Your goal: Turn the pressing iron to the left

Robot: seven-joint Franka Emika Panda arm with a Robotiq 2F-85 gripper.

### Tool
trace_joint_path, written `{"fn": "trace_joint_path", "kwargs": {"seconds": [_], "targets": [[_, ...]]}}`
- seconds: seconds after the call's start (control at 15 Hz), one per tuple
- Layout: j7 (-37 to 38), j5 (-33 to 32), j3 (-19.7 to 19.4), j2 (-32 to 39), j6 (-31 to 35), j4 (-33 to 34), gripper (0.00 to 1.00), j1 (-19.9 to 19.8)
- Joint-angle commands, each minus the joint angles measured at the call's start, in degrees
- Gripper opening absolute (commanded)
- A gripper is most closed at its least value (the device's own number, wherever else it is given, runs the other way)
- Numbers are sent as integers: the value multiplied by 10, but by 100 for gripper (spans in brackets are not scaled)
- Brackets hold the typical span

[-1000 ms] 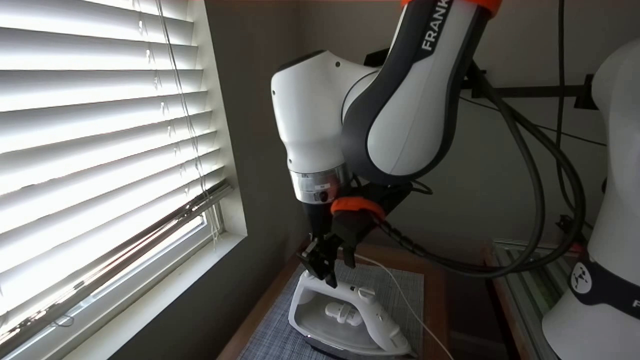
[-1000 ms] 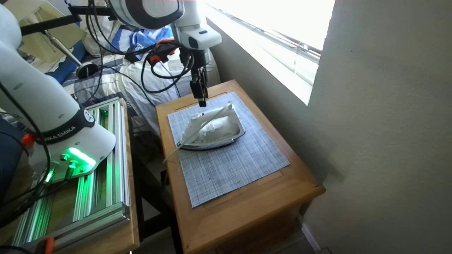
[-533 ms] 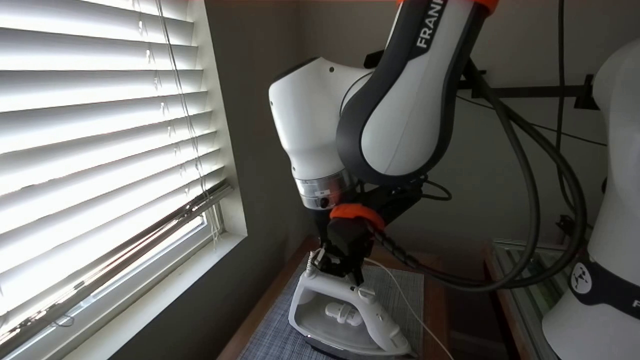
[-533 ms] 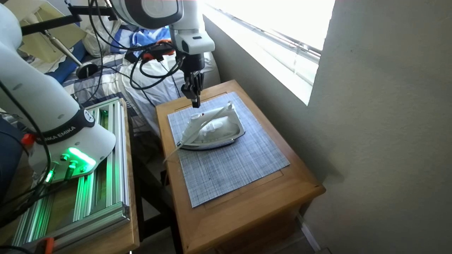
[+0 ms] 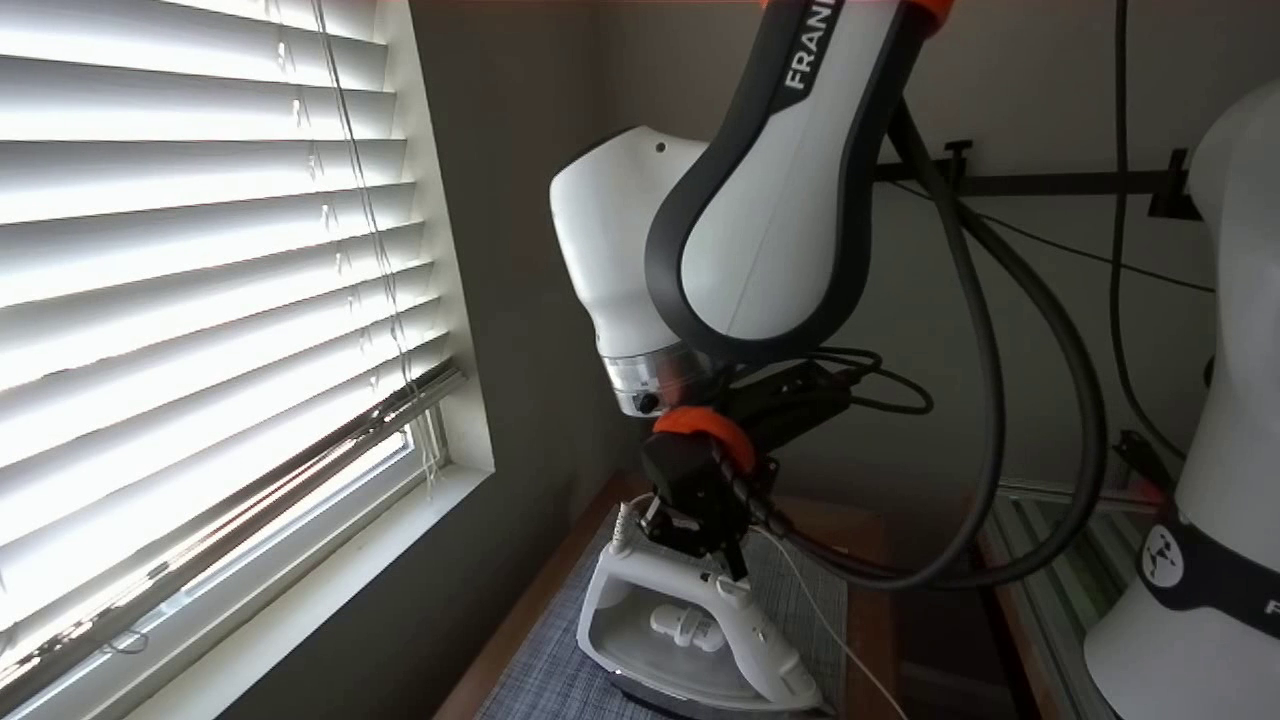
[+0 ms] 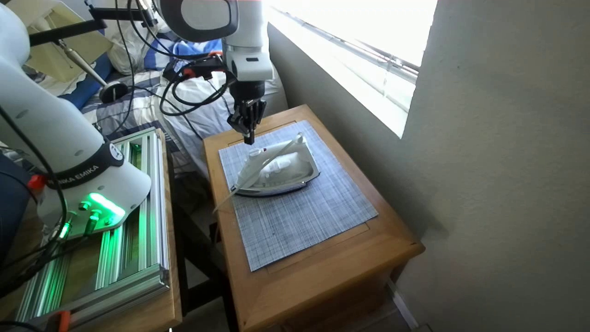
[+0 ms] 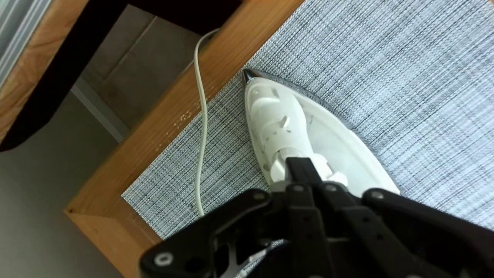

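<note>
The white pressing iron [image 6: 282, 169] rests on a grey woven mat, showing in both exterior views and under my fingers in the wrist view. Its arched handle [image 5: 765, 640] is uppermost, and its pointed nose [image 7: 252, 75] points up the wrist picture. My gripper [image 7: 303, 164] is shut, its black fingertips pressed together with nothing between them. In the wrist view the fingertips cover part of the handle near a white knob. In an exterior view the gripper [image 6: 249, 139] hangs just beyond the handle; whether it touches the iron I cannot tell. The iron's rear is hidden behind my gripper in the wrist view.
A thin white cord [image 7: 201, 127] runs beside the iron over the wooden table edge [image 7: 175, 104]. The mat [image 6: 313, 230] extends across the tabletop. A wall with a window sill [image 5: 380, 570] borders one side; the robot's base rail [image 6: 154, 207] stands on the other.
My gripper has shut from partly open. It has moved rightward and slightly down, then leftward and slightly down, in the respective exterior views, along the handle. The iron has not moved.
</note>
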Motion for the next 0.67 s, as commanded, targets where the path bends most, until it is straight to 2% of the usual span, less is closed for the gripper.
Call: {"fn": "trace_joint_path", "kwargs": {"seconds": [0.0,0.33,0.6], "targets": [[4,37,13,11,5,1,0,-10],[1,55,11,25,19,1,0,-12],[-3,50,7,42,58,1,0,-13]]}}
